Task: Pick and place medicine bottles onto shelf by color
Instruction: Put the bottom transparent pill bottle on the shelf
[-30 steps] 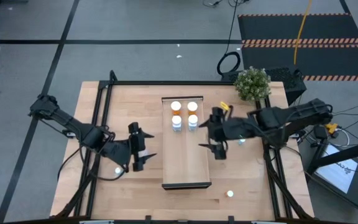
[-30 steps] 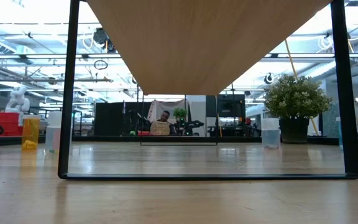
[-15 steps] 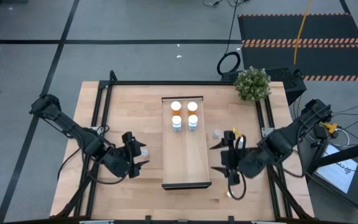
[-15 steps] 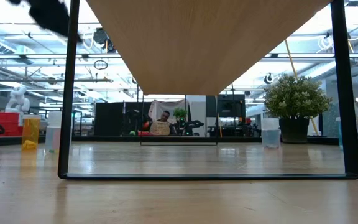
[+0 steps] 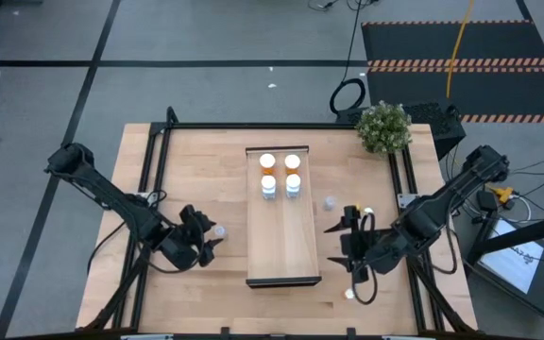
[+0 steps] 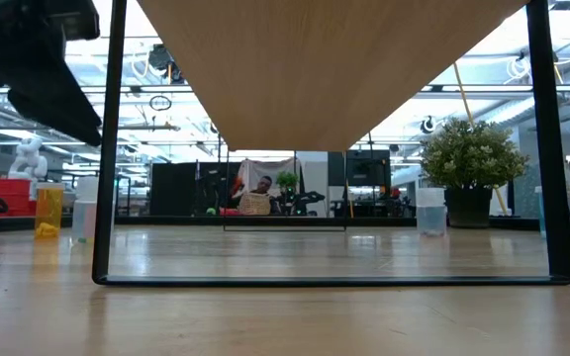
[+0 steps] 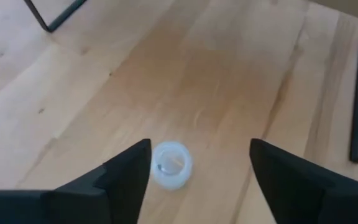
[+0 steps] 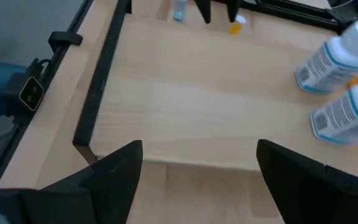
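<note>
My left gripper (image 5: 203, 247) (image 7: 197, 177) is open, low over the table left of the shelf (image 5: 283, 260). A pale bottle with a white cap (image 7: 171, 164) (image 5: 218, 230) stands upright on the table between its fingers, close beside one of them. My right gripper (image 5: 341, 247) (image 8: 197, 180) is open at the shelf's right edge, pointing across it and holding nothing. Two orange bottles (image 5: 267, 161) and two blue-grey ones (image 5: 268, 185) stand at the shelf's far end. The left arm also shows at the upper left of the low view (image 6: 33, 59).
Loose bottles stand on the table right of the shelf (image 5: 330, 202), (image 5: 367, 212) and near the front edge (image 5: 349, 294). An orange bottle (image 6: 47, 210) stands far left in the low view. A potted plant (image 5: 383, 126) sits at the far right corner. Black frame rails (image 5: 154, 189) run along both sides.
My right gripper has swung from beside the shelf's middle toward the table's near edge and now stays by the shelf's near half. My left gripper has moved slightly toward the near-left and dropped lower, coming into the low view. Both stay open.
</note>
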{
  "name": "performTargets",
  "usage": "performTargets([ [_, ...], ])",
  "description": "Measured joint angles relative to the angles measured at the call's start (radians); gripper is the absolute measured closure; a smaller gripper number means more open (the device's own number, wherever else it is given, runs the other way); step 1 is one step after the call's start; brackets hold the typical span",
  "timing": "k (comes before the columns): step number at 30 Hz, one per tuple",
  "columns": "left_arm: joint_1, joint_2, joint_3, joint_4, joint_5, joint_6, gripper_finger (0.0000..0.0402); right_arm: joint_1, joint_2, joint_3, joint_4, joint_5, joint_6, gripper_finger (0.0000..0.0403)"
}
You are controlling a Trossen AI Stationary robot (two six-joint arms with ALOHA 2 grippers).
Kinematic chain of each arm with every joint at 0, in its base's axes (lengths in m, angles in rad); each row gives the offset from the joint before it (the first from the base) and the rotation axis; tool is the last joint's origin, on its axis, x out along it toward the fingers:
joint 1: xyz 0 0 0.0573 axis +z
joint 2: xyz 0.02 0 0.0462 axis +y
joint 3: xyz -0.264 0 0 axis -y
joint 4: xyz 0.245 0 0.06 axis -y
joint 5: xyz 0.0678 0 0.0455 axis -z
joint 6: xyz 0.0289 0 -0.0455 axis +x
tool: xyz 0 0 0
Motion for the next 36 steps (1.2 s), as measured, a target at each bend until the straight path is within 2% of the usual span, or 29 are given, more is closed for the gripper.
performTargets([
  [4, 0.002, 0.026, -0.028, 0.036, -0.027, 0.000, 0.0164, 0.000, -0.076, -0.061, 0.012, 0.000, 0.035, 0.0095],
  [7, 0.002, 0.069, -0.028, 0.037, -0.049, -0.002, 0.0170, 0.000, -0.136, -0.116, 0.062, 0.000, 0.038, 0.0095],
  [18, 0.003, 0.191, -0.029, 0.034, -0.092, -0.083, 0.0125, -0.001, -0.297, -0.265, 0.197, 0.000, 0.029, 0.0095],
  [23, 0.004, 0.233, -0.029, 0.038, -0.093, -0.098, 0.0126, -0.002, -0.314, -0.283, 0.226, 0.000, 0.016, 0.0095],
  [29, 0.006, 0.241, -0.029, 0.042, -0.076, -0.083, 0.0176, -0.002, -0.314, -0.284, 0.231, 0.000, 0.002, 0.0095],
  [36, 0.002, 0.239, -0.028, 0.046, -0.054, 0.048, 0.0250, -0.002, -0.314, -0.284, 0.231, 0.000, 0.002, 0.0095],
])
